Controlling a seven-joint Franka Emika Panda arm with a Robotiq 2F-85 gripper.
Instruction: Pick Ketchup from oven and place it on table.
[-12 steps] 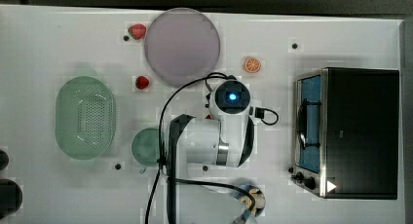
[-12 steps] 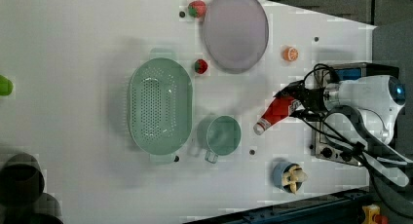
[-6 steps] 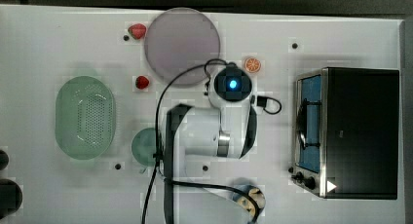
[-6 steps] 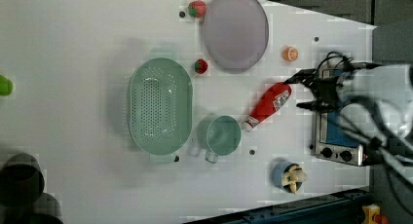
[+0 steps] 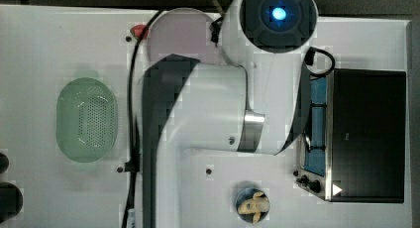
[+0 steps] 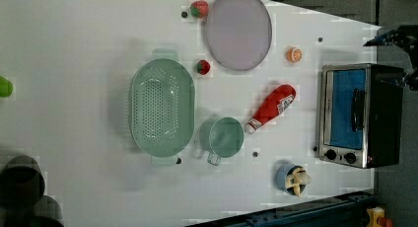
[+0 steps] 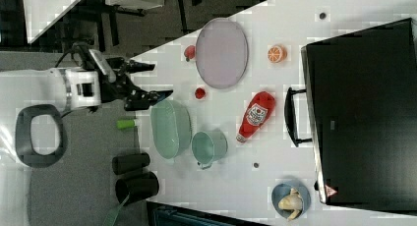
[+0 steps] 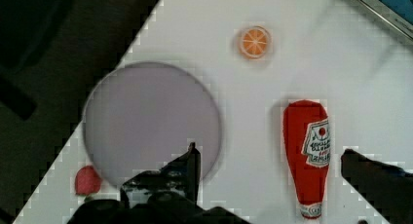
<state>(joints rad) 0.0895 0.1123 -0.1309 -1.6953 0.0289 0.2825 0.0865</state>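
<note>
The Ketchup [image 6: 271, 107] lies on its side on the white bench [image 6: 74, 64], free of my grip, its white cap pointing toward the green mug [image 6: 225, 136] and its rounded base toward the oven [image 6: 360, 114]. In the left view it sits between those two, touching neither. Its label is white and red with a small tomato picture at the top; the lettering is too blurred for me to read. My hand [image 7: 149, 80] is spread wide and holds nothing: in the right view it hangs off the bench's edge, well apart from the bottle, and in the wrist view my two dark fingers [image 8: 187, 168] stand either side of open air above the bench. The oven's blue glass door is shut, its black handle facing the bottle. A lilac plate [image 6: 238, 29], an orange slice [image 6: 294, 54], two strawberries [image 6: 202, 67], a green colander [image 6: 161, 106] and a blue bowl holding a banana [image 6: 292, 178] lie around.
</note>
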